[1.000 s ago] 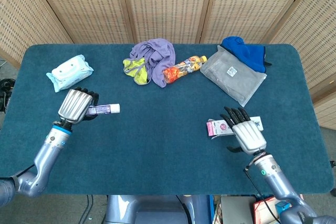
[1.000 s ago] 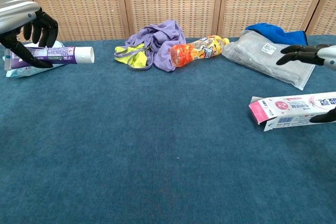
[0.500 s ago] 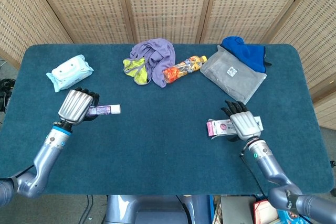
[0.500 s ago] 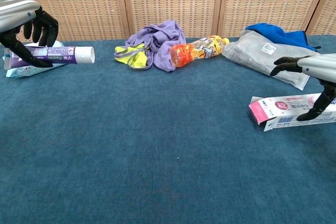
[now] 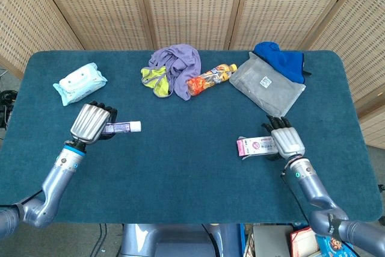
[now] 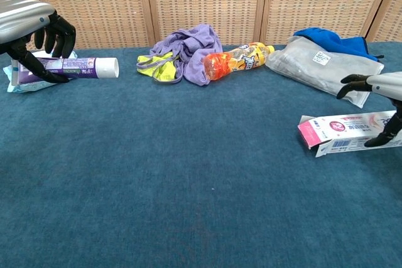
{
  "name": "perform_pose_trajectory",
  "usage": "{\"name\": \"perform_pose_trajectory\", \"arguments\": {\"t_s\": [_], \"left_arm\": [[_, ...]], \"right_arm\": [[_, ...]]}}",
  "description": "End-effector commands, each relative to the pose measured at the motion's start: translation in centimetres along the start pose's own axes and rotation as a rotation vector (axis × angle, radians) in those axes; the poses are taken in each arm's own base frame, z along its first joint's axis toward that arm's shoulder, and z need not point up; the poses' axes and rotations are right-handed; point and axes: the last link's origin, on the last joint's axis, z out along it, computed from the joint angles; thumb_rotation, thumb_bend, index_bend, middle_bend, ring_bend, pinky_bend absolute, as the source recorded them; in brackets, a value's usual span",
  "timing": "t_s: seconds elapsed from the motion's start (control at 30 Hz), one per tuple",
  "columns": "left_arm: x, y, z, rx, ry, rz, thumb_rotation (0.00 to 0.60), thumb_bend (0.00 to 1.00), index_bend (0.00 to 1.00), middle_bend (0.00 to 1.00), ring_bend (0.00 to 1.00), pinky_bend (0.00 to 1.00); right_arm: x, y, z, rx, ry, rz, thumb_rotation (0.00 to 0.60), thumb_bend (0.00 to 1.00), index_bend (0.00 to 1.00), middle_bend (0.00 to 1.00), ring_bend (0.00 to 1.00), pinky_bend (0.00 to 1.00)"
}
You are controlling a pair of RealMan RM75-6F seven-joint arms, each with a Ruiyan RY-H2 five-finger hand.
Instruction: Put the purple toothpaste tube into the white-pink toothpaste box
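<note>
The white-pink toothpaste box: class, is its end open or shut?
Open. In the chest view the white-pink toothpaste box lies flat, its pink end flap folded outward toward the table's middle.

My left robot hand (image 5: 91, 123) holds the purple tube (image 5: 123, 127) level; the white-pink box (image 6: 348, 131) lies flat, flap open.

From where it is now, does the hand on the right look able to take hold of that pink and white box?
Probably yes. The right hand already sits over the white-pink toothpaste box, fingers arched above it and the thumb touching its front face. Nothing lies between them, though a firm hold is not yet plain.
</note>
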Motion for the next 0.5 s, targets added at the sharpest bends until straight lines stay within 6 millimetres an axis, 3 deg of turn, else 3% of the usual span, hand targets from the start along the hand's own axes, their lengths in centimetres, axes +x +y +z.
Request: {"name": "perform_pose_trajectory", "arguments": {"t_s": [0.03,0.5], "left_arm": [[0.0,0.0,0.0,0.001,0.000,0.001,0.600,0.37,0.88,0.64,0.53,0.50],[0.0,-0.1,0.0,0.006,-0.003,-0.001,0.600,0.37,0.88,0.64,0.53,0.50]], "right_arm": [[-0.3,0.3,0.2,-0.010,-0.012,0.007,0.600,0.07,0.17,0.00,0.00,0.00],[-1.1,1.4,1.1,-0.040,-0.019,0.033,0.600,0.11,0.22,0.05,0.00,0.00]]}}
